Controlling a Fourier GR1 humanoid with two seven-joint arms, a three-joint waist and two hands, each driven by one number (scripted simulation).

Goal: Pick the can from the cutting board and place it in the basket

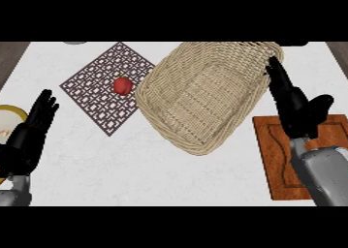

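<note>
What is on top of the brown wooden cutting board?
On the brown wooden cutting board there is a can. The black right hand and its grey forearm cover the board's right side, so only part of the can shows.

The right robot hand (296, 106) stands just beside the right rim of the basket (197, 97). Its black fingers are straight and held together, and their tips overlap the rim's far corner, though whether they touch it cannot be told. The thumb juts out sideways, away from the basket. Below, the grey right forearm (325, 177) runs down to the view's lower edge. The left robot hand (29, 138) rests well apart from the basket, on its left side, with fingers straight, slightly fanned and pointing up. Only a small part of the grey left forearm (10, 196) shows beneath it.
</note>
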